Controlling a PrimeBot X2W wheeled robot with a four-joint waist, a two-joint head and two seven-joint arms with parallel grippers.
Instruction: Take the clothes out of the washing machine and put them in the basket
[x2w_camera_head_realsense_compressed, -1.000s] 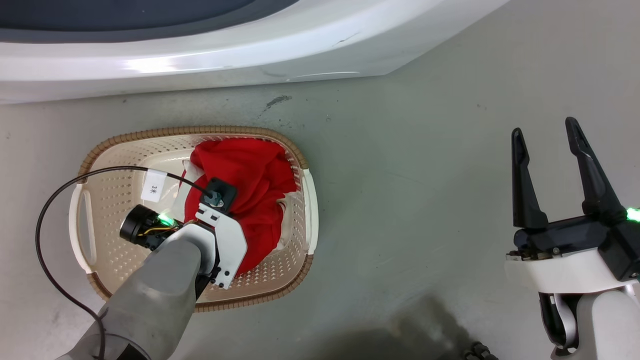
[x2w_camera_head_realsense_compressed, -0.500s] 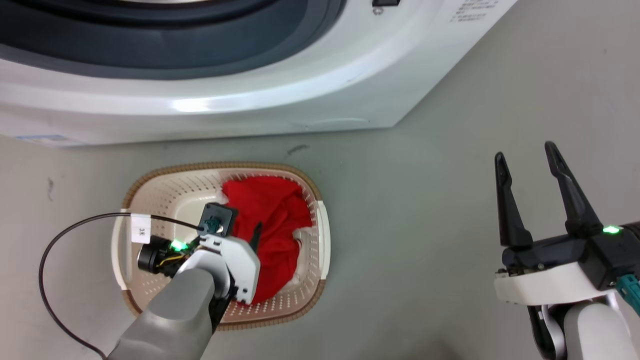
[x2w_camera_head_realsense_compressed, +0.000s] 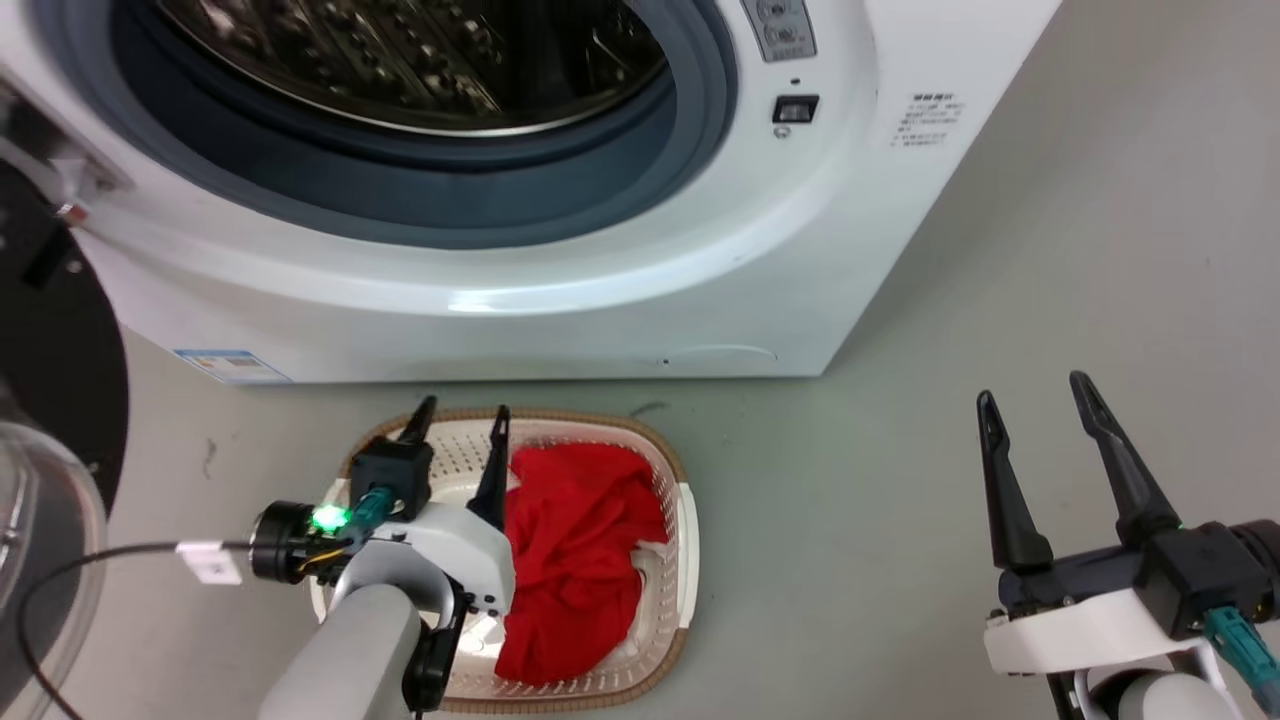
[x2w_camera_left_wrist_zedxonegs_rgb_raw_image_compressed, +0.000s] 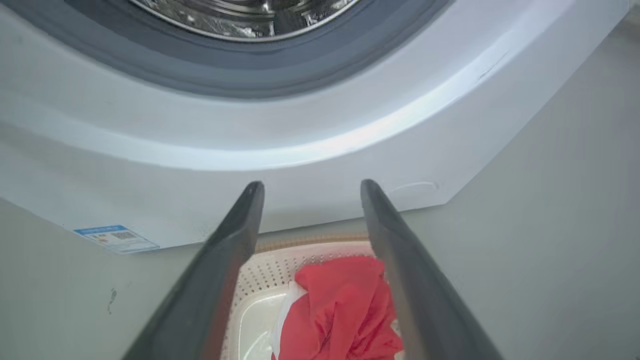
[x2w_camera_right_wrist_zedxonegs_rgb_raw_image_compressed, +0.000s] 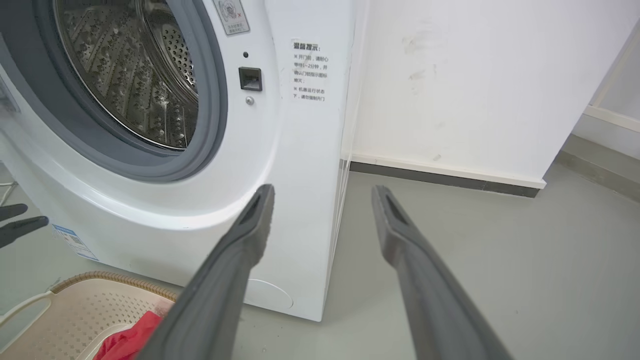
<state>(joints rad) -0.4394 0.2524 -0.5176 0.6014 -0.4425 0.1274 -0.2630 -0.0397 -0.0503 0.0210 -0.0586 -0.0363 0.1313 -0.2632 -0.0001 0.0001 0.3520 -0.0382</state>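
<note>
1. My left gripper (x2w_camera_head_realsense_compressed: 465, 408) is over the left half of the basket (x2w_camera_head_realsense_compressed: 688, 540). Its pale forearm comes up from the bottom edge of the head view, and its fingers point up that view toward the washing machine (x2w_camera_head_realsense_compressed: 700, 260).
2. Its two fingers stand apart with nothing between them. In the left wrist view the tips show against the washer's white front panel, with the basket's brown far rim in the gap between the fingers.
3. A black cable with a white tag (x2w_camera_head_realsense_compressed: 205, 560) runs out from the left wrist toward the left.
4. My right gripper (x2w_camera_head_realsense_compressed: 1032, 388) is well to the right of the basket, over bare grey floor (x2w_camera_head_realsense_compressed: 1000, 250). Its fingers are spread and empty, pointing up the head view.
5. In the right wrist view these fingers aim at the washer's right front corner, where it meets the white wall (x2w_camera_right_wrist_zedxonegs_rgb_raw_image_compressed: 475, 75).
6. The clothes (x2w_camera_head_realsense_compressed: 575, 550) lie bunched in the right half of the basket, red with a little white showing at the edge. I touch them with neither gripper.
7. The basket sits on the floor just in front of the washer.
8. The washer's door (x2w_camera_head_realsense_compressed: 50, 330) is swung open to the left. I see no garment in the part of the steel drum (x2w_camera_head_realsense_compressed: 420, 60) that is in view.
</note>
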